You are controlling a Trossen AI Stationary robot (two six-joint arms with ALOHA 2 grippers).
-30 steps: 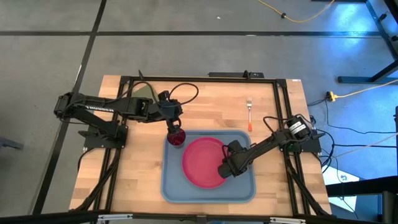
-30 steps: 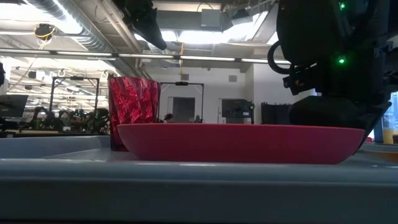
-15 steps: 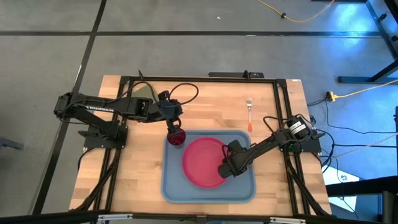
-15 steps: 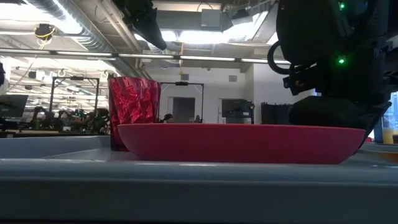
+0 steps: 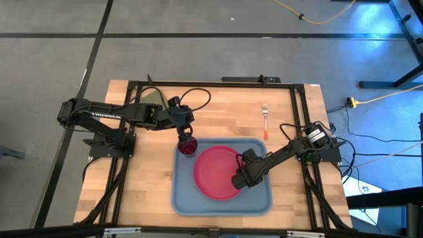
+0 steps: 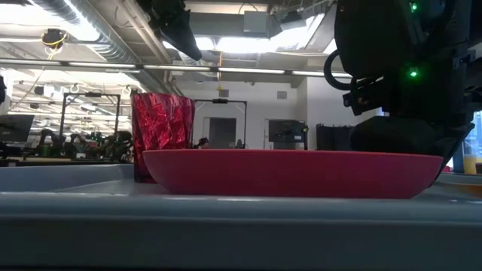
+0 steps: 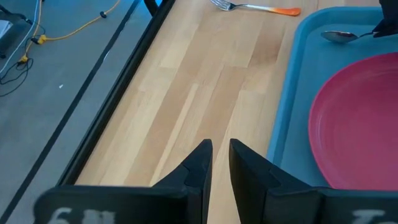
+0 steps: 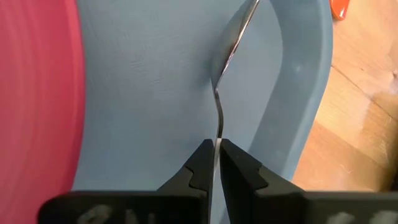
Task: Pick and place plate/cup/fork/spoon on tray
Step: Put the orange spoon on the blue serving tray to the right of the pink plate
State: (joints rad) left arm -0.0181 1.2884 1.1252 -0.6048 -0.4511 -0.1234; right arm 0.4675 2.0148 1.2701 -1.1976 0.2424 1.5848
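Note:
The light blue tray (image 5: pixel 182 192) lies at the table's near middle. The pink-red plate (image 5: pixel 215 173) lies flat in it. The dark red cup (image 5: pixel 189 148) stands upright in the tray's far left corner. My left gripper (image 7: pixel 219 144) hangs above the cup (image 6: pixel 162 135), clear of it and open by a narrow gap. My right gripper (image 8: pixel 217 144) is in the tray to the right of the plate, shut on the spoon (image 8: pixel 231 43). The fork (image 5: pixel 264 121) lies on the wood beyond the tray's far right corner. My right gripper pinches the spoon's thin metal stem (image 8: pixel 218 127) between its two fingertips. The fingers point toward the table's far edge and lie along the spoon. The spoon is turned on its side, its bowl (image 7: pixel 339 35) ahead of the fingers and low over the tray floor; I cannot tell whether it touches.
The tray's right wall (image 8: pixel 305 93) runs close beside the spoon, with the fork's orange handle end (image 8: pixel 341 7) just beyond it. Bare wood (image 5: pixel 139 178) lies to the left of the tray. A black frame (image 5: pixel 211 84) runs round the table.

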